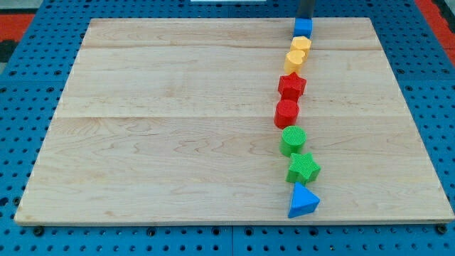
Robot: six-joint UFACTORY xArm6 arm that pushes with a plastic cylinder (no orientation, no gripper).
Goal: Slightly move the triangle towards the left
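Observation:
The blue triangle (303,201) lies near the board's bottom edge, at the lower end of a column of blocks right of centre. Just above it sits a green star (303,168), touching or almost touching it. My tip (304,18) is at the view's top edge, directly behind a blue cube (303,28) at the column's upper end. The tip is far from the triangle, with the whole column between them. The very end of the tip is partly hidden by the cube.
Between the cube and the star, from top down, stand a yellow block (301,45), a second yellow block (295,60), a red star (291,86), a red cylinder (286,112) and a green cylinder (293,139). The wooden board (163,128) lies on a blue pegboard.

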